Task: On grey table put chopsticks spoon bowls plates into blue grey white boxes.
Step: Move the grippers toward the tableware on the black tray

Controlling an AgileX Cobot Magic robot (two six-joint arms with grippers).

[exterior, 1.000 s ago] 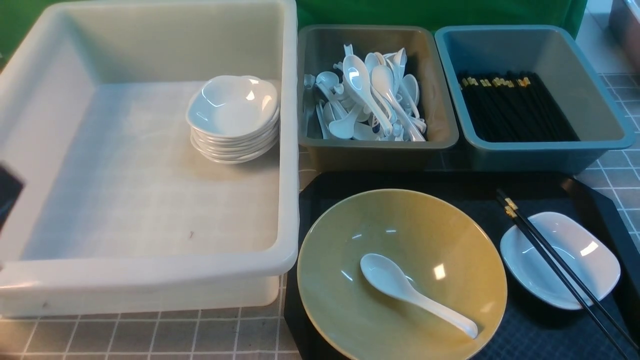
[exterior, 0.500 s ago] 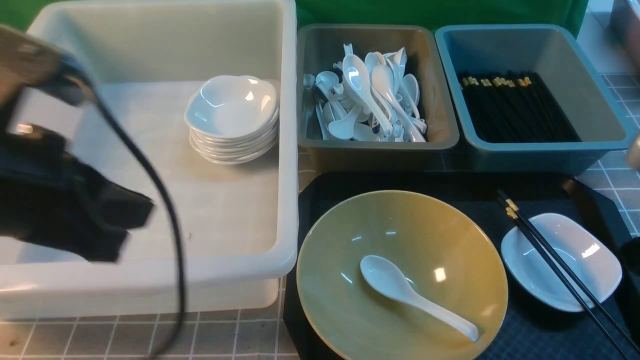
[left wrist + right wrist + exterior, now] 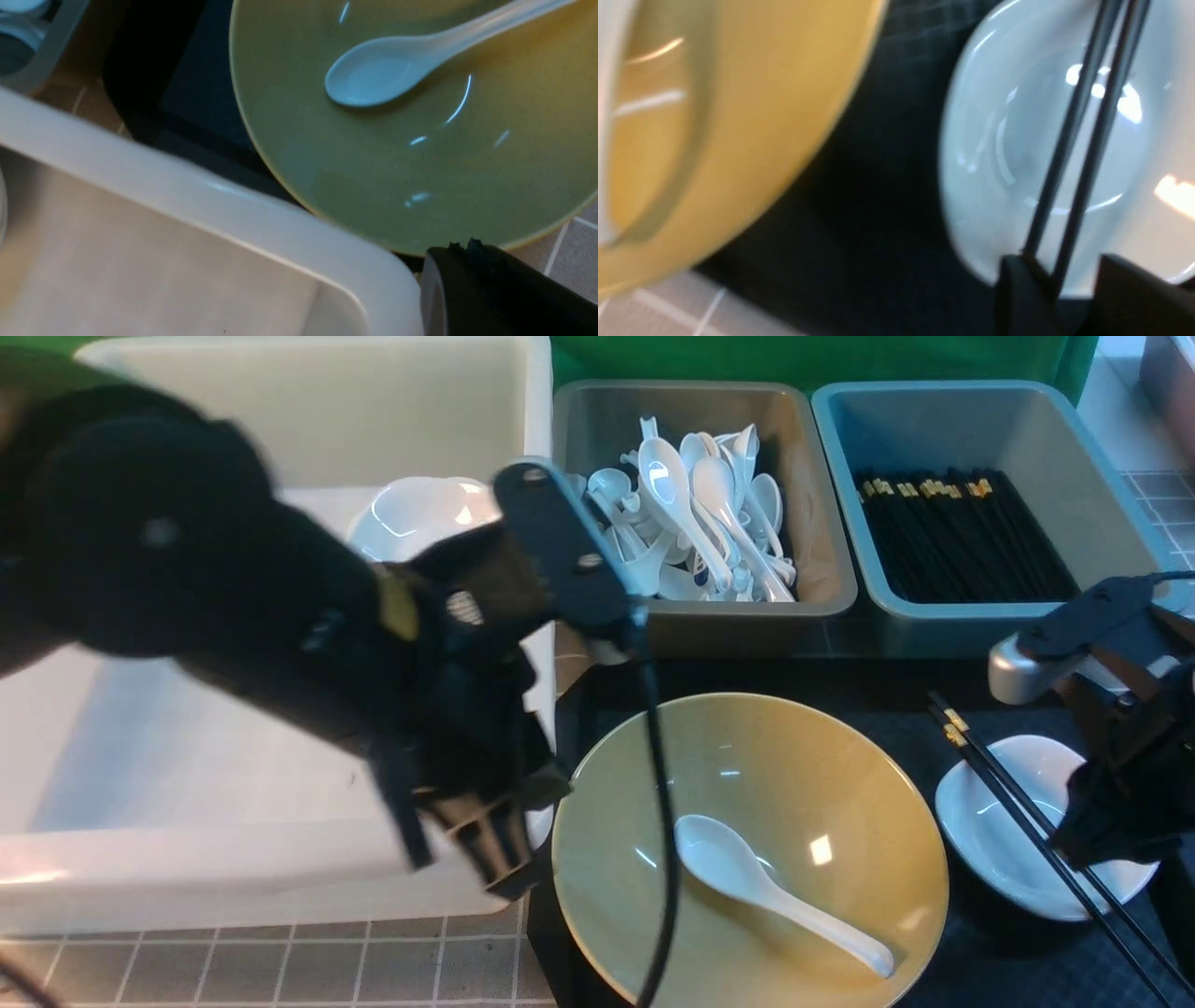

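Observation:
A white spoon point(image 3: 747, 877) lies in the mustard-yellow bowl point(image 3: 794, 765) on a black tray. To its right, black chopsticks point(image 3: 990, 775) rest across a small white plate point(image 3: 990, 821). My left gripper point(image 3: 495, 859) is shut and empty. It hangs between the white box's front corner point(image 3: 187, 186) and the bowl's rim point(image 3: 373, 163). My right gripper point(image 3: 1111, 840) is open above the plate point(image 3: 1017, 140), and the chopsticks point(image 3: 1083, 140) run between its fingers point(image 3: 1013, 280). The grey box point(image 3: 747, 616) holds several spoons, and the blue box point(image 3: 980, 625) holds chopsticks.
A stack of white plates point(image 3: 420, 513) sits in the white box point(image 3: 187, 859), partly hidden by my left arm. The black tray point(image 3: 887, 691) lies in front of the grey and blue boxes. Grey table point(image 3: 280, 961) shows along the near edge.
My left arm has swung in from the left to the bowl's left rim. My right arm has come in from the right over the plate, and its jaws have opened.

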